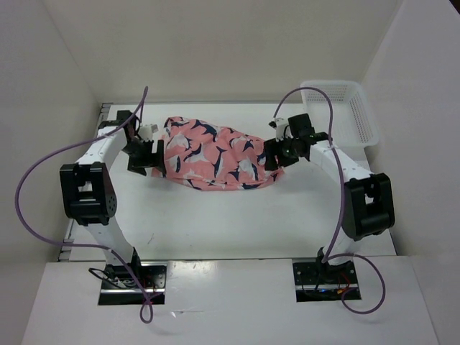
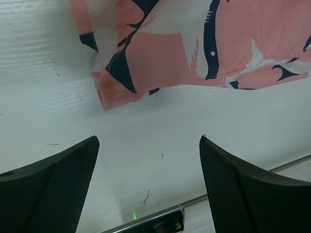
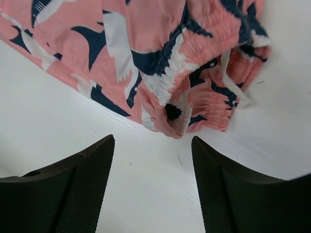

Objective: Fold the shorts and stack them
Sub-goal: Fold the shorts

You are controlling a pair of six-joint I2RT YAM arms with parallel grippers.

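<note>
Standing wide apart, the black fingers of the left hand (image 1: pixel 144 155) grip nothing; in its own wrist view the left hand (image 2: pixel 148 138) shows only bare white worktop (image 2: pixel 146 145) between the tips, with the hem corner of the soft salmon-pink fabric shorts printed with navy and white fish shapes (image 2: pixel 233 43) lying just beyond them, not touching; the right hand (image 1: pixel 277 154) is likewise parted, somewhat less widely, and in its wrist view the right hand (image 3: pixel 153 138) has an empty gap, the shorts (image 3: pixel 146 48) lying close ahead of the fingertips but apart from them; from above, the shorts (image 1: pixel 215 154) lie in a loosely bunched heap on the worktop (image 1: pixel 237 223), directly between the two hands, toward the far half of the surface; the right wrist view alone shows the gathered elastic waistband and a thin white drawstring (image 3: pixel 233 80) trailing across it; the left wrist view alone shows a metal strip along the worktop's edge with a tiny green light (image 2: pixel 133 214); only the top view takes in the white plastic mesh basket (image 1: pixel 363 118), which sits at the far right corner, well apart from the shorts; counted: one pair of shorts, one basket, two arms, two hands, and two purple cables (image 1: pixel 29 180), one looping from each arm.
</note>
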